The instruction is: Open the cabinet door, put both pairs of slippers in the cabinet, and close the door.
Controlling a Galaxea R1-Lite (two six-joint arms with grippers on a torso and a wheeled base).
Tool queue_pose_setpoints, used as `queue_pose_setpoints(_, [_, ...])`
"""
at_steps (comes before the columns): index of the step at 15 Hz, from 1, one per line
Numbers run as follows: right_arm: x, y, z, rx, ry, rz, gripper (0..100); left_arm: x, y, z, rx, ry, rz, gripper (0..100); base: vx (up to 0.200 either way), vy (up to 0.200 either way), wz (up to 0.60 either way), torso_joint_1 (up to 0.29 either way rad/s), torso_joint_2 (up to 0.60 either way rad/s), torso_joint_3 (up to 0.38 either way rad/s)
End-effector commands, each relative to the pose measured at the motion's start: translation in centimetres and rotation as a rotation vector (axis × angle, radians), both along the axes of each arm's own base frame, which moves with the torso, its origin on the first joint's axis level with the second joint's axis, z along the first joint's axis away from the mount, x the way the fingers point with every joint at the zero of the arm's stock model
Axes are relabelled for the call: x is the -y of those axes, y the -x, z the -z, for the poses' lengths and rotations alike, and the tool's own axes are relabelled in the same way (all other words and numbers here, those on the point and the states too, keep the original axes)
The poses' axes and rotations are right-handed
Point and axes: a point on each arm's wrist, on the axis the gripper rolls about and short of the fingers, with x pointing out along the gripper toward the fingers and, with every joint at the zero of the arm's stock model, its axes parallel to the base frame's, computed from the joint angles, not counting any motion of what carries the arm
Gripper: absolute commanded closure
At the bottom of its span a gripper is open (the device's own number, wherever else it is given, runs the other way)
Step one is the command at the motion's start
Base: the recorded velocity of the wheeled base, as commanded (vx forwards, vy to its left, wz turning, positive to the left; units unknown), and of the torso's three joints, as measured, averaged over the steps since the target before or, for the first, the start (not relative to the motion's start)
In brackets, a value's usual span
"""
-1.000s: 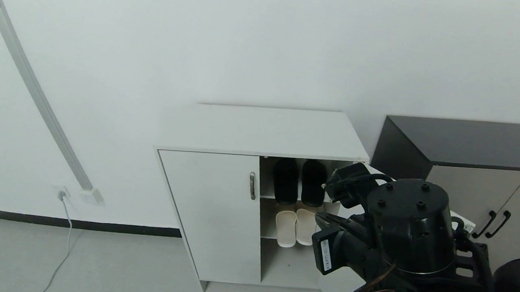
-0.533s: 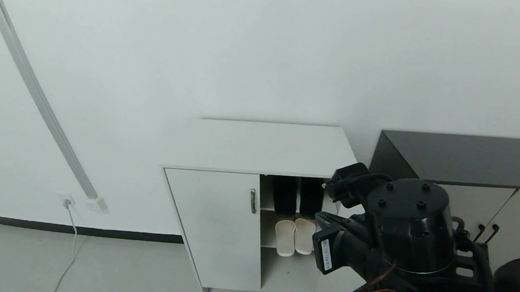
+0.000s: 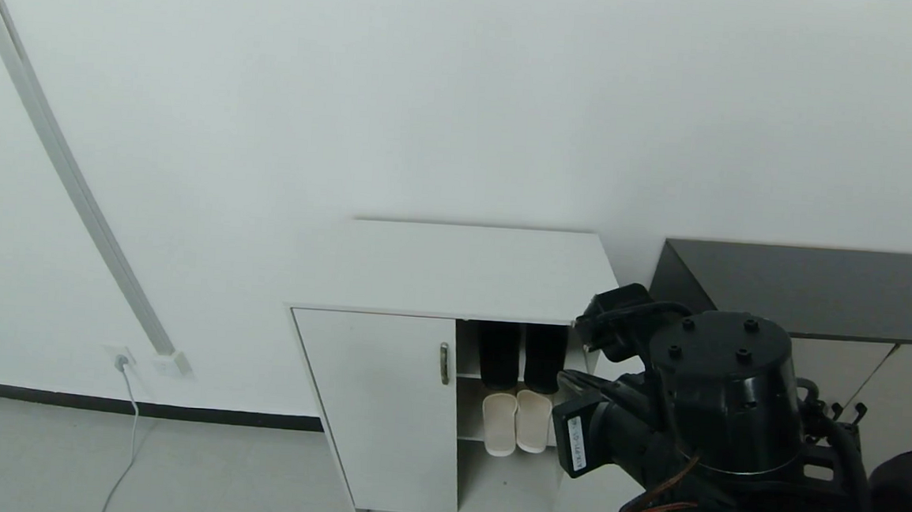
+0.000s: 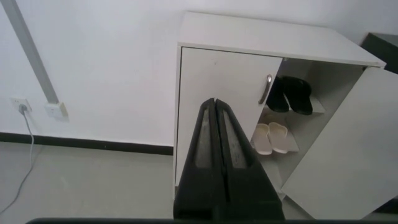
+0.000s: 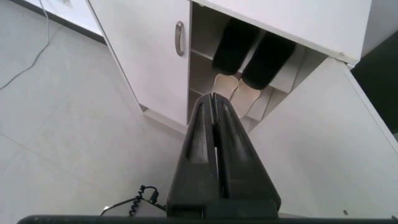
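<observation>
A: We've got black slippers (image 3: 521,353) on the top shelf and cream slippers (image 3: 515,422) at their 6 o'clock, both inside the cabinet (image 3: 471,269). Our head camera shifted; nothing inside moved.
B: So we only need to close the door (image 4: 339,143), open at 3 o'clock. Left gripper (image 4: 215,102) and right gripper (image 5: 212,98) are pinched together, empty. Matte rounded soles, smooth flat white panels.

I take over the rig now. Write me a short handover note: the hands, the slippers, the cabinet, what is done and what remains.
Left hand: shut, empty, facing the cabinet.
Right hand: shut, empty, near the open right door.
Black slippers are inside the cabinet, above the white slippers.
Done: door opened, both pairs inside.
Left: close the right door.
</observation>
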Motion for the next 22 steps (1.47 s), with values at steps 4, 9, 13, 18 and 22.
queue_pose_setpoints(4, [0.1, 0.0, 0.0, -0.001, 0.000, 0.001, 100, 0.0, 0.0, 0.0, -0.001, 0.000, -0.002, 100, 0.000, 0.000, -0.45, 0.002, 0.00, 0.002])
queue_pose_setpoints(9, [0.6, -0.9, 0.1, -0.001, 0.003, 0.035, 100, 0.0, 0.0, 0.0, -0.001, 0.002, -0.002, 100, 0.000, 0.000, -0.36, 0.003, 0.00, 0.001])
queue_pose_setpoints(13, [1.0, -1.8, 0.4, -0.001, 0.017, 0.062, 100, 0.0, 0.0, 0.0, -0.001, 0.003, -0.003, 100, 0.000, 0.000, 0.00, 0.000, 0.00, 0.000])
queue_pose_setpoints(18, [1.1, -1.9, 0.3, 0.004, 0.012, 0.070, 100, 0.0, 0.0, 0.0, -0.001, 0.005, -0.003, 100, -0.120, 0.000, 0.00, 0.001, 0.00, 0.002])
queue_pose_setpoints(22, [1.2, -2.1, 0.3, 0.007, 0.010, 0.077, 100, 0.0, 0.0, 0.0, -0.001, 0.005, -0.003, 100, -0.200, 0.000, 0.00, -0.006, 0.00, 0.000])
